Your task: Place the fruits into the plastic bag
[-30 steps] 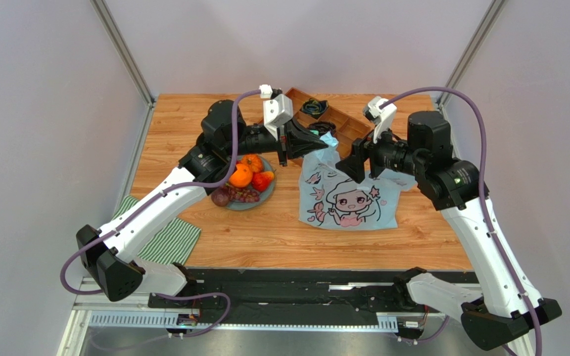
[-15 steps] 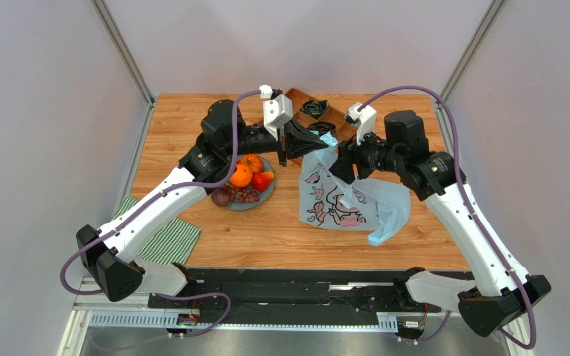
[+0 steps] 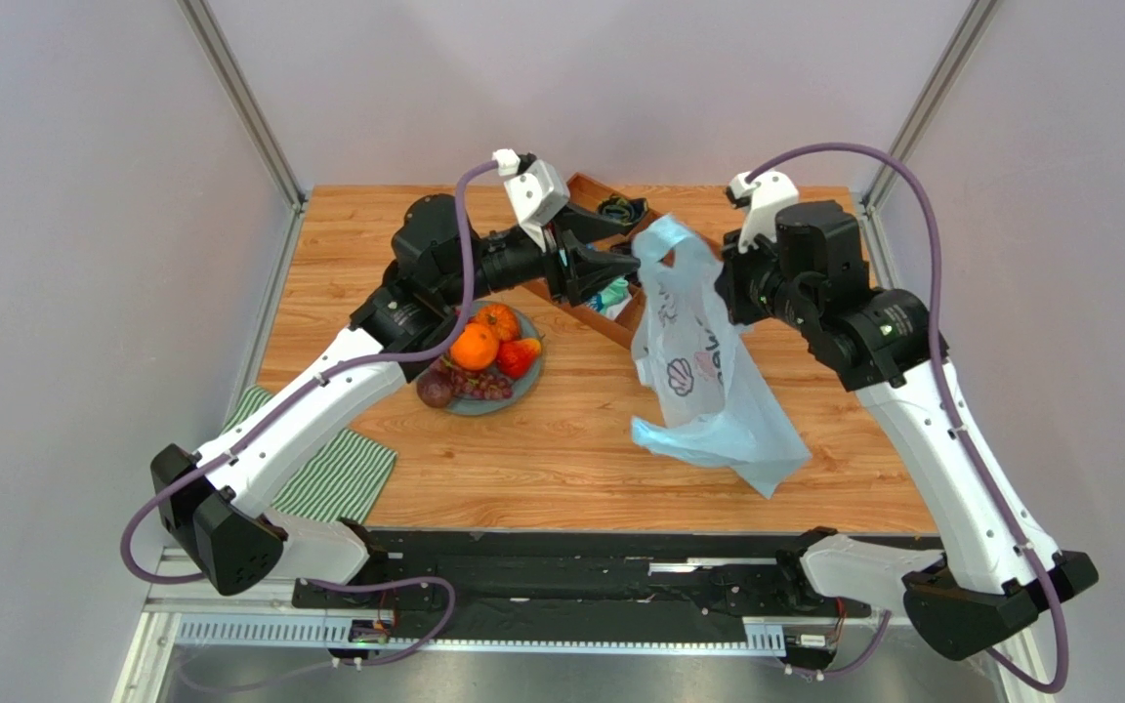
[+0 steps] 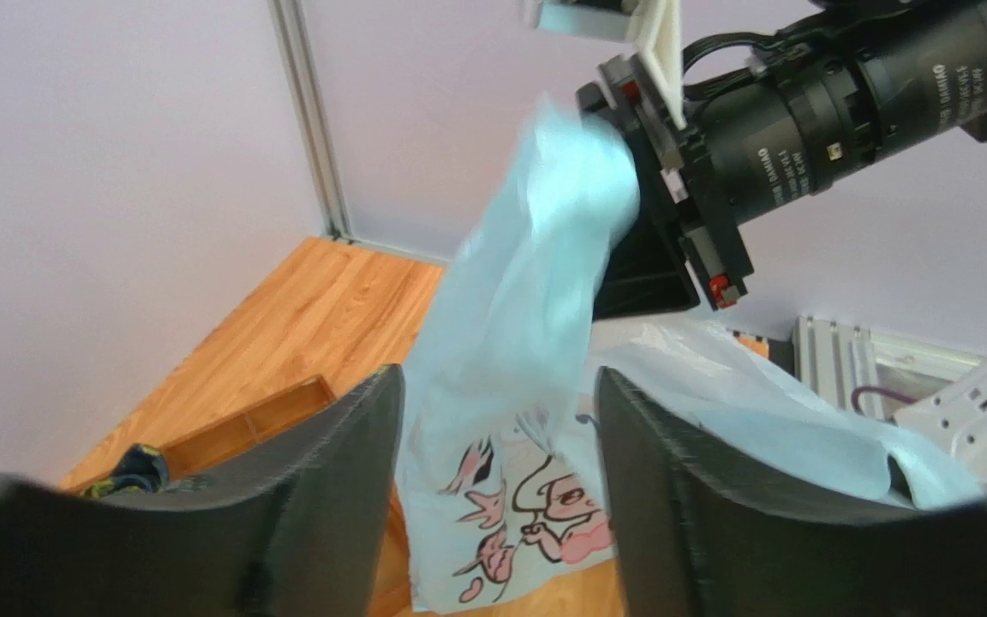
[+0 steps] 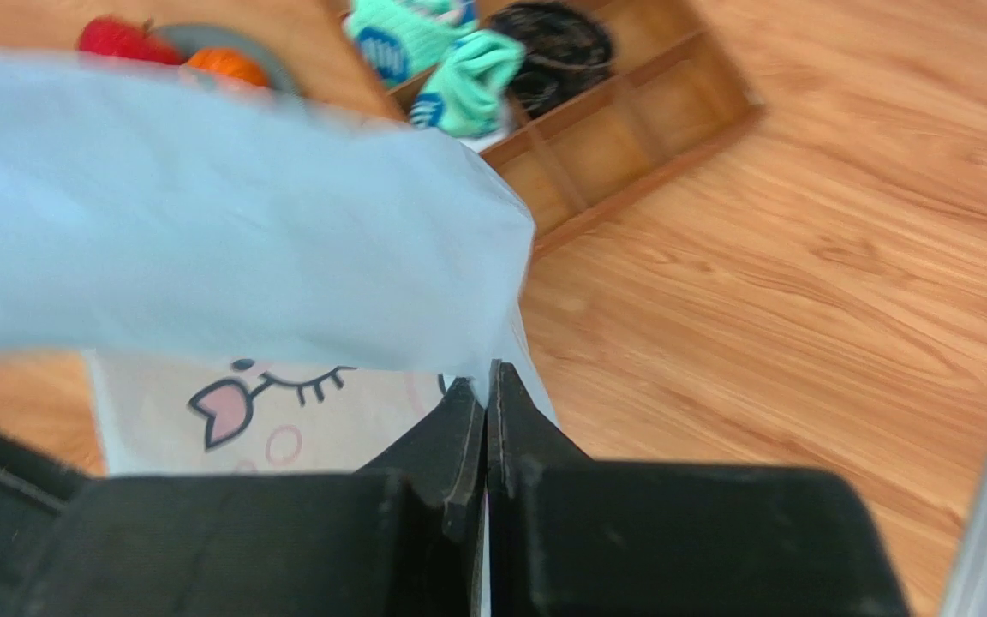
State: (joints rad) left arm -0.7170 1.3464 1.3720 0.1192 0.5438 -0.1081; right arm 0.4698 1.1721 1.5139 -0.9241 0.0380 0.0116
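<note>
Opening the plastic bag (image 3: 701,366): my right tool (image 5: 486,386) pinches it; my left tool (image 4: 496,399) gapes, probably needing the other handle.

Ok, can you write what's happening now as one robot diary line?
right gripper: shut on plastic bag, holding it up | left gripper: open, facing plastic bag | fruits: on plate, none bagged

- From the top, the plastic bag (image 3: 723,418) hangs in loose folds. We only catch a scrap of its print, and it covers the tips of the right gripper (image 5: 486,392).
- Right wrist view: the bag is a blurry blue sheet cut off at the left edge, and the fruits (image 5: 126,36) barely peek past it.
- Left wrist view: the wooden tray (image 4: 248,414) sits mostly behind a finger, and we can't make out the dark thing (image 4: 138,465) in it.
</note>
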